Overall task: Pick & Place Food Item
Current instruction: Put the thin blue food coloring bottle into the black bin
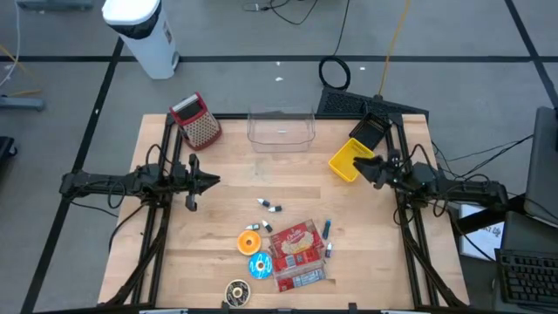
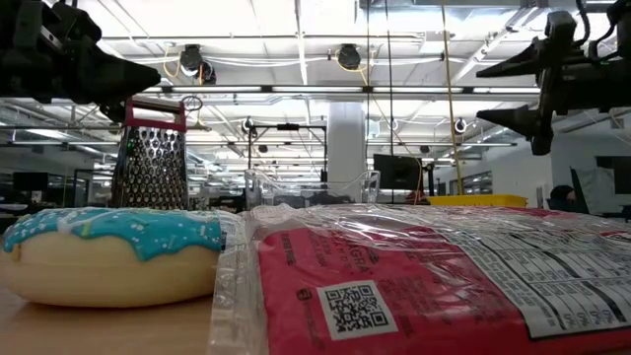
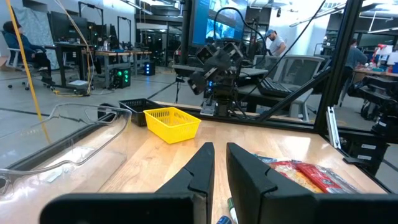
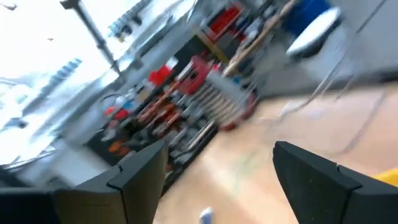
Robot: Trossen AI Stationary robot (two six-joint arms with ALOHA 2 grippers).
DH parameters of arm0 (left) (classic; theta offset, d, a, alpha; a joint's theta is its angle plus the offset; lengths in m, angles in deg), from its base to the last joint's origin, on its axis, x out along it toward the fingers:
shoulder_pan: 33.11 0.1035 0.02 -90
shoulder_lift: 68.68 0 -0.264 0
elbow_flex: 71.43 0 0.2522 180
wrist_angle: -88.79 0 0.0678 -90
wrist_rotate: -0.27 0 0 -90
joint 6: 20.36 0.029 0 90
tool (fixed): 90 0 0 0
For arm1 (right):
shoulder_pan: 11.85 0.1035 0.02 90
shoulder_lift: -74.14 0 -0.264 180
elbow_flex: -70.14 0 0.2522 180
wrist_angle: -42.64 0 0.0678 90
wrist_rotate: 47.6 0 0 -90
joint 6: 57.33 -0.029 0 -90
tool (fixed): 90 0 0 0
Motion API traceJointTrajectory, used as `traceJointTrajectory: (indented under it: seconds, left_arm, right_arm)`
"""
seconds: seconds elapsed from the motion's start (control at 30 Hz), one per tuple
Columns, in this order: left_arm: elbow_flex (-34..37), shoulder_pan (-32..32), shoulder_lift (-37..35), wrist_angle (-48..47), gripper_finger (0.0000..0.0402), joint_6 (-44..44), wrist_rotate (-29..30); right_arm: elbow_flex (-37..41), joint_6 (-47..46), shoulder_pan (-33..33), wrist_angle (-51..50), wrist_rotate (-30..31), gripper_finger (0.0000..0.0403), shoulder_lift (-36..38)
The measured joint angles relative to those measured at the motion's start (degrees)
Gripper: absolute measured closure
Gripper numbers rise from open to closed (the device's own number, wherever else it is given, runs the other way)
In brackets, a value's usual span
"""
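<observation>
Food items lie near the table's front edge: a red pack in clear wrap (image 1: 296, 253) (image 2: 424, 286), a blue-iced donut (image 1: 260, 265) (image 2: 108, 251), an orange round piece (image 1: 249, 242) and a brown round piece (image 1: 236, 292). All of them rest flat on the wood. My left gripper (image 1: 209, 181) (image 3: 219, 149) hangs level above the table's left side, shut on nothing. My right gripper (image 1: 366, 166) (image 4: 221, 149) hangs level above the right side, open and rolled to a slant. Both are well clear of the food.
A metal grater (image 1: 199, 120) stands at the far left. A clear tub (image 1: 281, 129) sits at the far middle, with a yellow basket (image 1: 349, 160) and a black basket (image 1: 370, 131) at the far right. Small bits (image 1: 272, 207) and a blue pen (image 1: 327, 228) lie mid-table.
</observation>
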Motion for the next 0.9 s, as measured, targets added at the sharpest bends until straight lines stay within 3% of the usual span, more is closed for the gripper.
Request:
traceJointTrajectory:
  seconds: [0.13, 0.47, 0.57, 0.7, 0.8, 0.9]
  left_arm:
    - [0.00, 0.01, -0.01, 0.00, 0.0360, 0.01, -0.01]
    - [-0.02, 0.00, -0.01, 0.00, 0.0360, 0.00, 0.00]
    - [0.00, 0.00, 0.01, 0.00, 0.0360, 0.01, 0.00]
    - [0.00, 0.01, 0.00, 0.00, 0.0360, 0.01, 0.00]
    - [-0.02, 0.00, 0.00, 0.00, 0.0360, 0.01, 0.00]
    - [-0.02, 0.00, 0.00, 0.00, 0.0360, 0.01, 0.00]
  right_arm:
    - [-0.01, 0.07, 1.35, 9.56, -6.52, 0.0124, -5.05]
    - [0.00, -0.29, 11.10, 34.92, -4.43, 0.0124, -28.25]
    - [0.01, -4.39, 13.98, 36.02, -0.29, 0.0124, -35.32]
    - [-0.88, -9.33, 16.11, 38.23, -1.26, 0.0124, -44.58]
    - [-3.92, -2.56, 18.29, 42.84, -6.06, 0.0124, -50.66]
    - [-9.90, 11.43, 22.05, 42.04, -8.79, 0.0124, -56.02]
